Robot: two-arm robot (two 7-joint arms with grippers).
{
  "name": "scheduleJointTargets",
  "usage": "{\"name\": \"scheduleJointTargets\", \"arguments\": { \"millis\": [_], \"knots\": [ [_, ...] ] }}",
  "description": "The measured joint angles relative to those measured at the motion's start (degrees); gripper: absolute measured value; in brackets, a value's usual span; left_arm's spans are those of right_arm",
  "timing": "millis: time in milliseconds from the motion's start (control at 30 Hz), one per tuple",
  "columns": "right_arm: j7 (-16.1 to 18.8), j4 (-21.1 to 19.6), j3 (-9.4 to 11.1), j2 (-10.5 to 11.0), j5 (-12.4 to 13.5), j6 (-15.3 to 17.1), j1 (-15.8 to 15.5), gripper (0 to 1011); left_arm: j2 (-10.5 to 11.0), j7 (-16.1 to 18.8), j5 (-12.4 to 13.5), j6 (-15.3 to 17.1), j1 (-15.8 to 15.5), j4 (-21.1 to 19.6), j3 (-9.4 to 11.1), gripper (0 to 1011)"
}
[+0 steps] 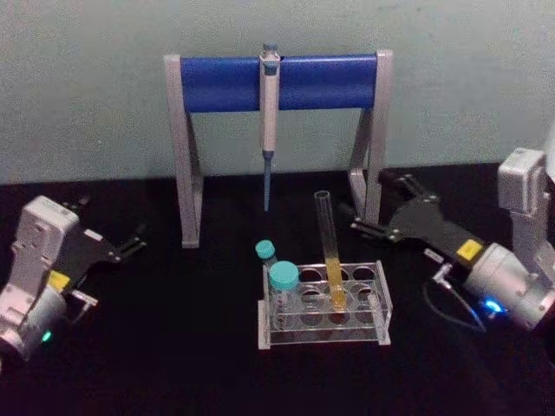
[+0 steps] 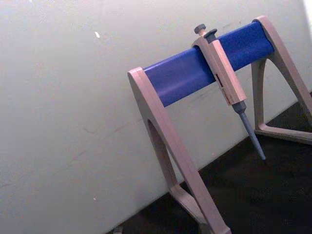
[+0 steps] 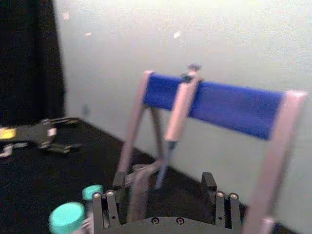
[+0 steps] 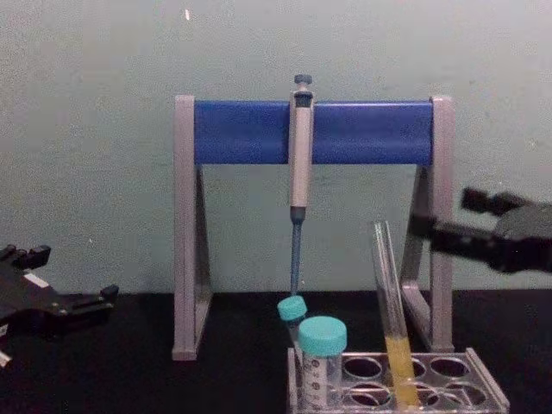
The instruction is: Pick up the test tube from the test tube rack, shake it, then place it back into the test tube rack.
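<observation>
Left gripper point(image 1: 134, 243) released, low on the black desk point(image 1: 173, 364). Pipette point(image 1: 269, 121) hangs on stand point(image 1: 277, 82) behind. Two teal-capped tubes point(image 1: 284, 279) share the rack point(image 1: 325, 334) with the test tube point(image 1: 329, 251), tilted. Right gripper point(image 1: 381, 204) released, just beside the stand's right leg. Pale wall point(image 1: 87, 87) behind.

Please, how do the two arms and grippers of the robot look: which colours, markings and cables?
Both arms have light grey wrist housings and flat black grippers with thin black fingers. The left gripper carries a yellow label, with a green light on its wrist. The right gripper also carries a yellow label, with a blue light and a thin cable at its wrist.
</observation>
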Motion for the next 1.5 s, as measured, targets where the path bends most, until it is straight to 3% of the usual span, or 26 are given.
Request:
{"name": "scheduleJointTargets", "arguments": {
  "millis": [133, 233, 367, 500, 867, 1500],
  "knots": [
    [-6.6, -3.5, 2.5, -0.1, -2.3, 1.1, -2.7, 1000, 0.0, 0.0, 0.0, 0.0, 0.0, 0.0, 0.0, 1002],
    [-13.6, -5.5, 4.3, -0.7, -5.4, 3.9, -4.7, 1000, 0.0, 0.0, 0.0, 0.0, 0.0, 0.0, 0.0, 1001],
    [-19.7, -5.7, 5.2, -2.0, -8.6, 7.4, -5.7, 1000, 0.0, 0.0, 0.0, 0.0, 0.0, 0.0, 0.0, 1001],
    [-23.6, -4.7, 5.4, -3.4, -10.8, 10.6, -6.1, 1000, 0.0, 0.0, 0.0, 0.0, 0.0, 0.0, 0.0, 1001],
    [-25.5, -2.4, 6.0, -5.4, -12.9, 15.6, -6.6, 1000, 0.0, 0.0, 0.0, 0.0, 0.0, 0.0, 0.0, 1001],
    [-25.4, -2.5, 5.9, -5.3, -12.9, 15.6, -6.6, 1000, 0.0, 0.0, 0.0, 0.0, 0.0, 0.0, 0.0, 1001]
  ]
}}
